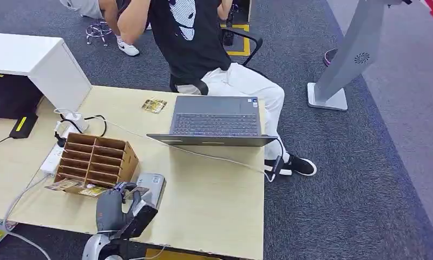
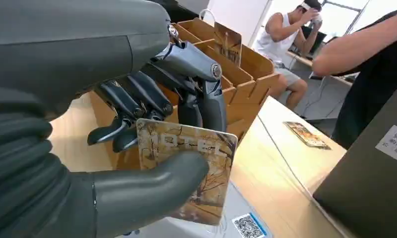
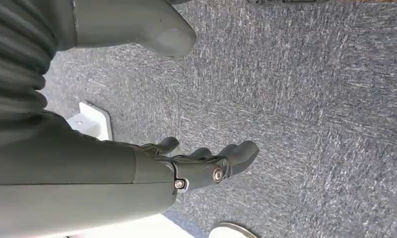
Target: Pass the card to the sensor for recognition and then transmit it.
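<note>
Printed card pinched between thumb and fingers of left robot hand, held face-out just above grey sensor beside wooden organizer on tabletop, presumably for scanning; right robot hand hanging empty, fingers loosely curled.

light wooden desk, laptop, slotted wooden organizer, white power strip, loose card, grey sensor
</note>
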